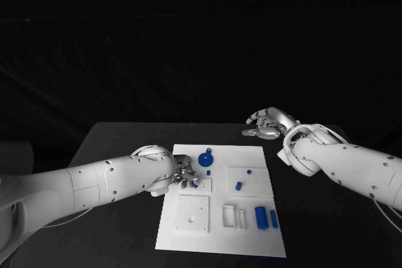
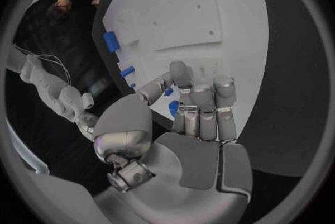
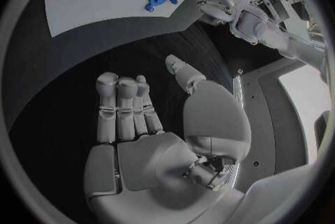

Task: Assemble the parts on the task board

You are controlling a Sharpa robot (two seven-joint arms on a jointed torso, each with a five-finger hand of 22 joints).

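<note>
Backdrop: black curtain fills the upper half of the head view, behind everything.
Table (image 1: 117, 140): black, spanning the lower half of the head view, carrying the white plate.
Task board (image 1: 251, 233): long white plate in the lower centre of the head view, running from mid-frame down towards the bottom edge; square raised plates and slotted blocks sit on it.
Left arm (image 1: 92, 181): white, coming in from the lower left of the head view and reaching to the board's left edge.
Right arm (image 1: 352, 163): white, entering from the right edge of the head view, bent up towards the table's far right corner.
Left robot hand (image 1: 184, 175): over the upper left part of the board; its fingers (image 2: 202, 106) are curled close together, tips down at the board by a small blue piece (image 2: 173, 108). Whether they pinch that piece, I cannot tell.
Right robot hand (image 1: 266, 124): above the table beyond the board's upper right corner, well apart from the parts; fingers (image 3: 122, 106) held straight, thumb set apart, nothing in it.
Blue round part (image 1: 206, 160): on the board's upper left, just right of the left robot hand.
Blue cylinders (image 1: 266, 217): two, upright in the picture, side by side at the board's lower right.
Small blue pieces (image 1: 240, 185): right of centre on the board.
</note>
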